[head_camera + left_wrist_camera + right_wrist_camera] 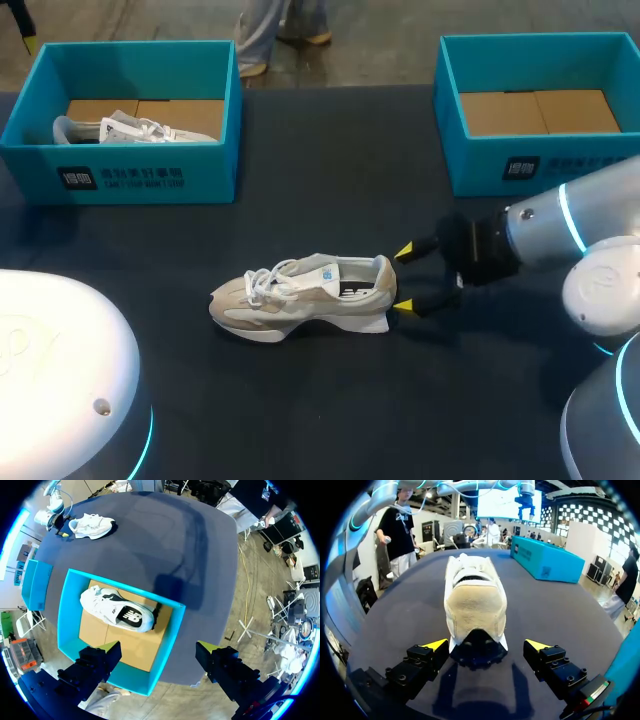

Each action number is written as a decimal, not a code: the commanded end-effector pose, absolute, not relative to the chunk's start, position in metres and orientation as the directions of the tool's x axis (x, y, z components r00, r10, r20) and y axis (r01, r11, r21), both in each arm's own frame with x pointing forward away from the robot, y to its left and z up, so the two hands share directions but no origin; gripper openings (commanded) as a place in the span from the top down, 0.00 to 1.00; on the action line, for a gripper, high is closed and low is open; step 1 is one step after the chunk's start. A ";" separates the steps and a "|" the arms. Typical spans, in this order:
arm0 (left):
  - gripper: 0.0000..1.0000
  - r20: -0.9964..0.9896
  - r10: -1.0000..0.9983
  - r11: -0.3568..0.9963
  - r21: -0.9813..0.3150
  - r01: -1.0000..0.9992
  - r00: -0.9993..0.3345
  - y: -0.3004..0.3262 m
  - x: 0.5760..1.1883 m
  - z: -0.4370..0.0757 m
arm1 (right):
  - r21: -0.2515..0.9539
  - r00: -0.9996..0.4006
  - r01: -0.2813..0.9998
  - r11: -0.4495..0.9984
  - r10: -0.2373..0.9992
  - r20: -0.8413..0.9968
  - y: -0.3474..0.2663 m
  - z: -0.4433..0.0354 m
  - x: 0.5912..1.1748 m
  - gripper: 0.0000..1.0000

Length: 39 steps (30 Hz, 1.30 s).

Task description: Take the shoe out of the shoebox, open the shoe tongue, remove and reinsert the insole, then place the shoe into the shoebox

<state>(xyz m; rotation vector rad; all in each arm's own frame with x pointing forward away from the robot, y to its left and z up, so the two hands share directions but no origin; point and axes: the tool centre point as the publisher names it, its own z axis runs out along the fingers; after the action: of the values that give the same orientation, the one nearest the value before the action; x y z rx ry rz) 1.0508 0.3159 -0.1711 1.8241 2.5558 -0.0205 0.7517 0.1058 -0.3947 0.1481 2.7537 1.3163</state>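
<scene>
My right gripper (406, 278) is open, with 1 tip on either side of the shoe (300, 292) heel, just beside it; can't tell if they touch. The shoe stands upright mid-table, toe toward my left. Farther back are the right box (520, 165) and the left box (150, 180), which has a 2nd shoe (130, 128) inside. My left gripper (157, 652) hangs open above the left box.

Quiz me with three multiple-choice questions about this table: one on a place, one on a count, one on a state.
1. Where is the beige shoe? A in a box; B on the table; C held in the air.
2. How many blue boxes? A two; B one; C three.
3. The right gripper is: A shut on the shoe; B inside a box; C open.

B: it lies on the dark table.
A: a left box and a right box.
C: its fingers stand wide apart at the heel.
</scene>
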 end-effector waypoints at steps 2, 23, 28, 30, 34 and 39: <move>0.00 -0.007 0.946 0.324 -0.008 0.946 -0.324 0.316 1.050 -0.171 | 0.795 -0.992 0.047 0.604 0.119 -0.032 0.123 -0.408 0.750 0.00; 0.00 -0.007 0.946 0.324 -0.008 0.946 -0.324 0.316 1.050 -0.171 | 0.807 -0.997 0.020 0.590 0.071 -0.027 0.147 -0.422 0.749 0.00; 0.00 -0.007 0.946 0.324 -0.008 0.946 -0.324 0.316 1.050 -0.171 | 0.815 -0.997 0.025 0.579 0.073 -0.022 0.150 -0.430 0.745 0.00; 0.00 -0.007 0.946 0.324 -0.008 0.946 -0.324 0.316 1.050 -0.171 | 0.817 -0.997 0.025 0.576 0.073 -0.022 0.150 -0.431 0.744 0.00; 0.00 -0.007 0.946 0.324 -0.008 0.946 -0.324 0.316 1.050 -0.171 | 0.820 -0.996 0.025 0.571 0.080 -0.026 0.151 -0.432 0.743 0.00; 0.00 -0.007 0.946 0.324 -0.008 0.946 -0.324 0.316 1.050 -0.171 | 0.828 -0.996 0.028 0.561 0.090 -0.028 0.154 -0.434 0.740 0.00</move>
<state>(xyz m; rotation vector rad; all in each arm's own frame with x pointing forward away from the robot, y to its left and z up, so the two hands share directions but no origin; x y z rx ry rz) 1.0508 0.3159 -0.1711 1.8240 2.5558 -0.0204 0.7436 0.1497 -0.4289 0.0982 2.7273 1.4352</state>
